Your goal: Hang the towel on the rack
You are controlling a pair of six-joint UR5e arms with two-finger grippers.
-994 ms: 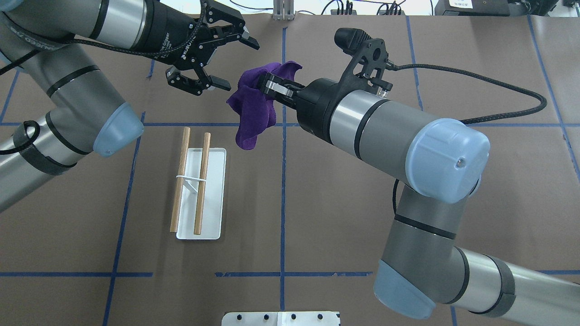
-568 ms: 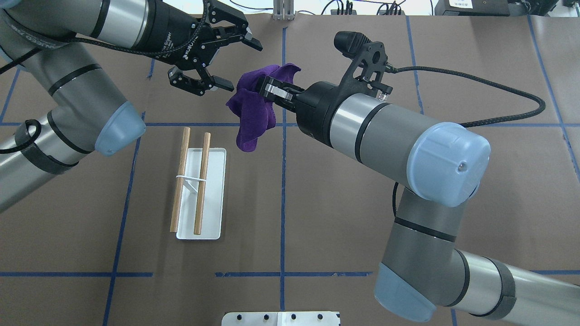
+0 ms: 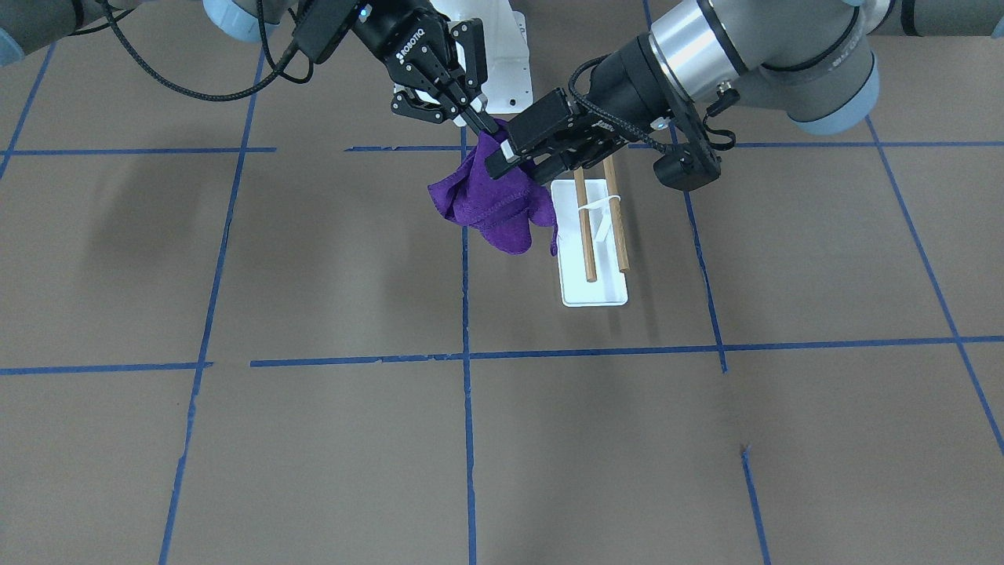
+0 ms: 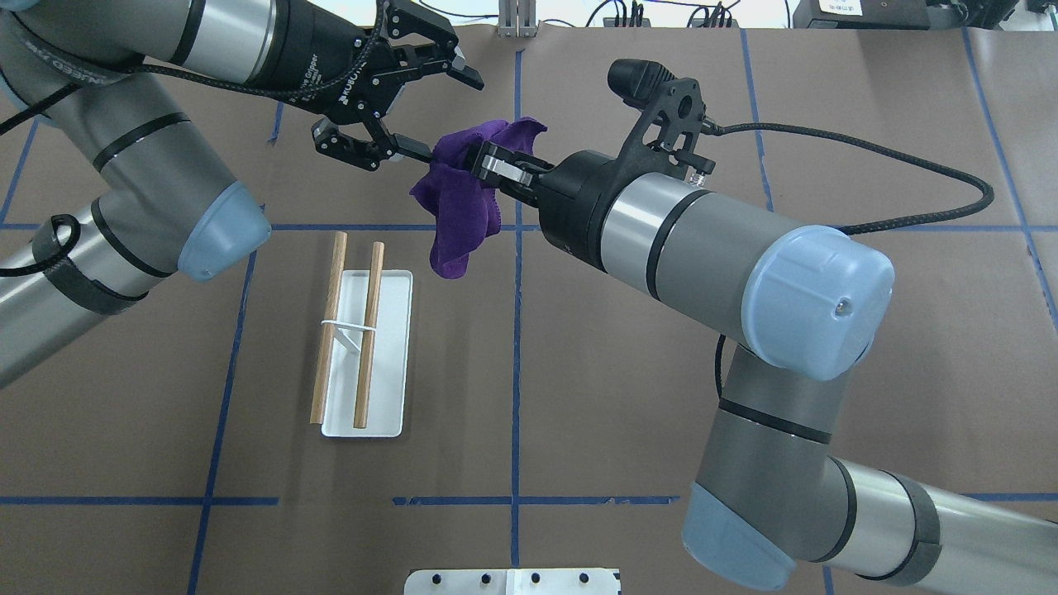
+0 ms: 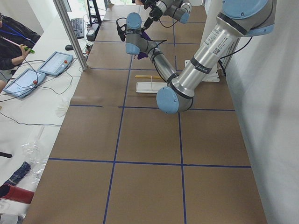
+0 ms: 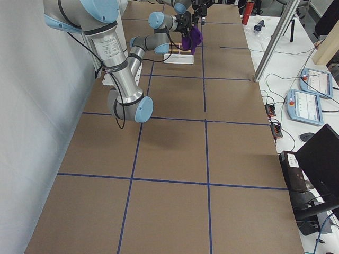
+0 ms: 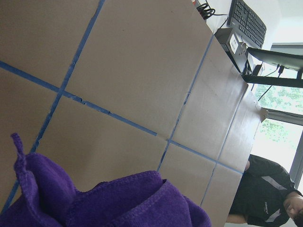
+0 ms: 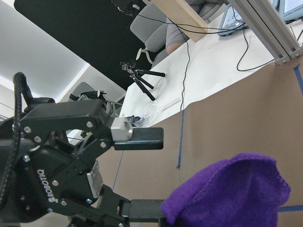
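- Standing nearest, the rack [image 4: 390,347] is left bare.
- At its 1 o'clock the towel [image 4: 459,215] is held aloft, bunched and clamped by the right gripper [image 4: 488,161].
- Farther, at the towel's 11 o'clock, the left gripper [image 4: 446,116] is spread wide, one finger at the cloth; draping is not yet done.

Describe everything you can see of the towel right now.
The towel is a deep-purple terry cloth with stitched hems, bunched and crumpled. It hangs in the air above the table, pinched near its top by the right tool, its loose folds drooping. The open left tool has one finger at its edge. It is clear of the rack.
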